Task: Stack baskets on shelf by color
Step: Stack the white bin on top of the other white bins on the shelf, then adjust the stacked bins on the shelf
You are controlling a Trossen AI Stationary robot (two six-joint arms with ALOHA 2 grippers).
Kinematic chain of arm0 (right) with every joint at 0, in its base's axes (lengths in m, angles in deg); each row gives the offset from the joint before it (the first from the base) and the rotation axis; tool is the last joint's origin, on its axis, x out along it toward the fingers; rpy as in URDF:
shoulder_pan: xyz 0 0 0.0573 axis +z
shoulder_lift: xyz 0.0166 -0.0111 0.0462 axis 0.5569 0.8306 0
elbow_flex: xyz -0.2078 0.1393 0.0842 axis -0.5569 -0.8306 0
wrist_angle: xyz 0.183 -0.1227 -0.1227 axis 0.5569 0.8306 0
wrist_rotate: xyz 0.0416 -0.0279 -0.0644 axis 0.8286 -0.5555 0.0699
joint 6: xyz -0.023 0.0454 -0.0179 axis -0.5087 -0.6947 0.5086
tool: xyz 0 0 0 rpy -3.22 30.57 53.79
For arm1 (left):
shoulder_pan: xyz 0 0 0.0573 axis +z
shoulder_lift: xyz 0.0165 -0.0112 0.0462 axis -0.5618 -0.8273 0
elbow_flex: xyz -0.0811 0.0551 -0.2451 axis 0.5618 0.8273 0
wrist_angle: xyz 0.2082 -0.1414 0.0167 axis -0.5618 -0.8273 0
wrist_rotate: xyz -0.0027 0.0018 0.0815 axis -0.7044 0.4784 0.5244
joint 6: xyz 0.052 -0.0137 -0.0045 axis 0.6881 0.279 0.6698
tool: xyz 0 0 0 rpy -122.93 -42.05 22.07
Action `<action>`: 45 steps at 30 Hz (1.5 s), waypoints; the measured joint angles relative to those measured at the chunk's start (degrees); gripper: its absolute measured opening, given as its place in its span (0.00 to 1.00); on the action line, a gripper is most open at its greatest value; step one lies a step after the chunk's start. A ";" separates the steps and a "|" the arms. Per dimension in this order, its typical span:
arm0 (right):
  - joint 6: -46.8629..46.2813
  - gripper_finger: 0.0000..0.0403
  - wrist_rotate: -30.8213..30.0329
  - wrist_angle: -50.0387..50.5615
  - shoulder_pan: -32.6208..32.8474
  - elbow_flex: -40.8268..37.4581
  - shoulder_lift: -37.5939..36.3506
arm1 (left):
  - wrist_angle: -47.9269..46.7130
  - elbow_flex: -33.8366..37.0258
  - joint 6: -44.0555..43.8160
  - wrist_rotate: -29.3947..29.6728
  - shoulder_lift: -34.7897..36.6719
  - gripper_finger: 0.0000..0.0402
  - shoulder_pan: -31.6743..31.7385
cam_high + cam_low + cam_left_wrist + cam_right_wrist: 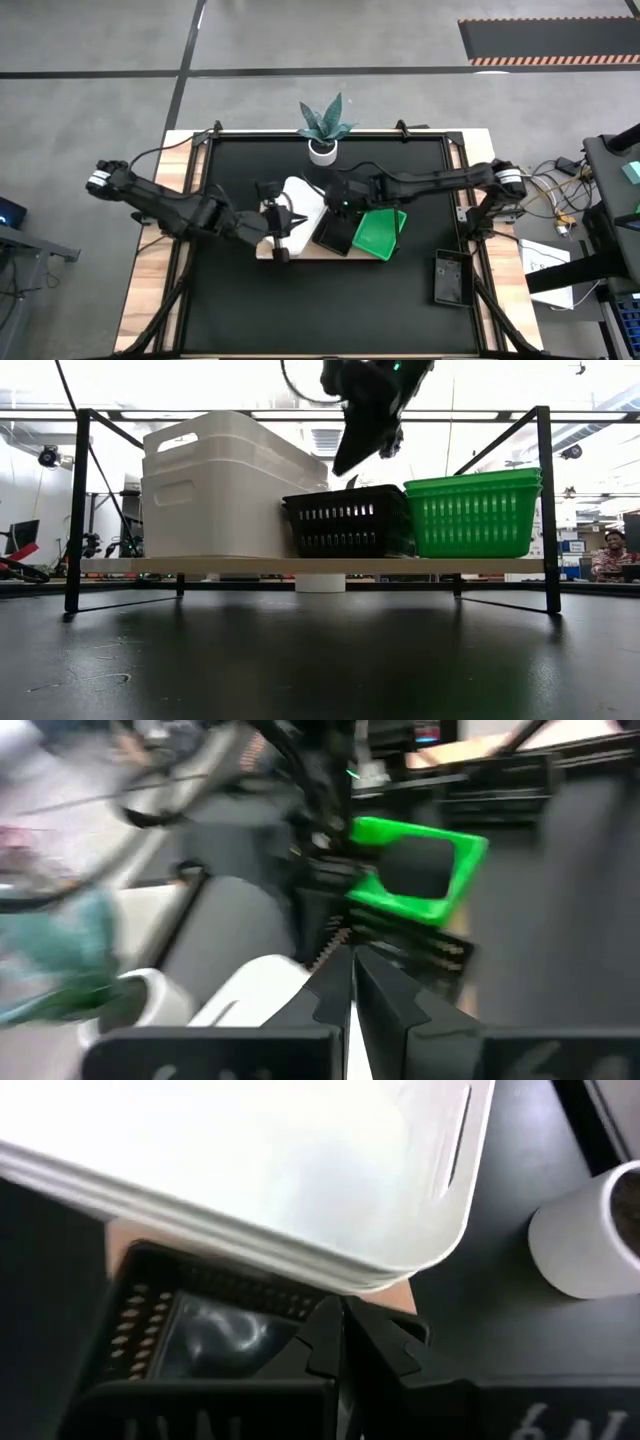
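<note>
On the light-brown wooden shelf (pixel 300 565), the right gripper (pixel 342 1342), fingers pressed together, hovers above the black slotted plastic basket (pixel 345 520), white basket (pixel 225 485) beside, green baskets (pixel 475 512) opposite. Left gripper (pixel 352 982), pressed together, blurred beyond.

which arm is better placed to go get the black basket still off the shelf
Right, probably. The loose black basket lies on the mat's right side, below the right arm; the right gripper hovers over the shelf, while the left gripper sits at the white baskets.

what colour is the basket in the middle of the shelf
Black, with slotted sides: the middle basket sits between the white and green ones. The low view shows it best.
</note>
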 joint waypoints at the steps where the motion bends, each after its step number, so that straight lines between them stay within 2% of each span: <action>1: 0.00 0.02 0.17 -0.57 -0.58 -0.02 0.62 | -0.38 0.14 -0.12 2.74 0.32 0.00 -0.67; 4: 2.33 0.02 0.19 -4.99 -2.45 0.08 2.28 | -0.46 0.27 -1.00 9.85 0.78 0.00 -2.51; 7: 5.30 0.02 0.28 -14.39 -4.34 0.34 4.59 | -0.40 0.29 -0.97 12.59 0.96 0.00 -3.46; 9: 5.46 0.02 0.28 -15.81 -5.23 0.37 5.50 | -0.44 0.31 -0.95 12.86 0.98 0.00 -3.73; 16: 4.10 0.02 0.31 -8.58 -5.22 0.33 5.04 | -1.05 0.33 0.23 12.96 1.02 0.00 -4.06; 26: -2.72 0.02 0.92 4.06 -1.23 0.33 -2.70 | -8.79 0.63 0.02 12.84 1.00 0.00 -4.05; 29: -7.34 0.02 5.69 7.66 -1.12 0.33 -3.96 | -8.82 2.38 0.04 12.84 1.00 0.00 -4.12; 33: -11.18 0.02 9.35 7.72 -1.06 0.33 -2.89 | -9.21 4.45 0.47 12.77 1.04 0.00 -4.12; 45: -15.09 0.02 9.28 7.66 -3.82 0.33 3.85 | -11.45 5.16 -1.04 12.69 3.48 0.00 -5.58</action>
